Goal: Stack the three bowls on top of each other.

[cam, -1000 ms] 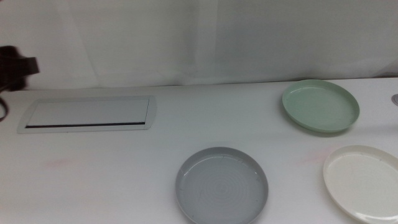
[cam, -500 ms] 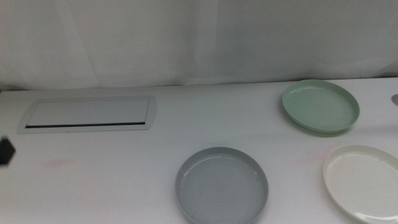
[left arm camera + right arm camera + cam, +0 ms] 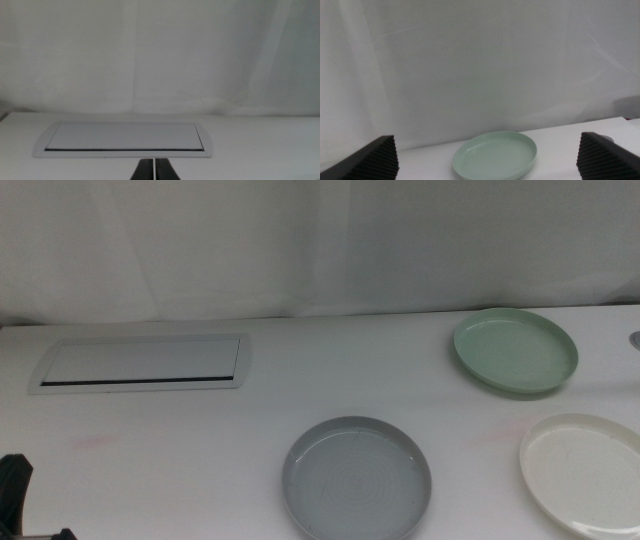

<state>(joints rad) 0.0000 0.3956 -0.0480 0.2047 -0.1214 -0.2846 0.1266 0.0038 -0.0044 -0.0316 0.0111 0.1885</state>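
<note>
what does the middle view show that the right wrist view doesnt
Only the middle view: the grey bowl, the off-white bowl, the white panel and the left gripper at the bottom left edge. Only the right wrist view: the right gripper, jaws wide apart. Both: the mint green bowl, unstacked on the table.

Grey bowl [image 3: 356,477], off-white bowl [image 3: 585,472], mint green bowl [image 3: 515,350].
</note>
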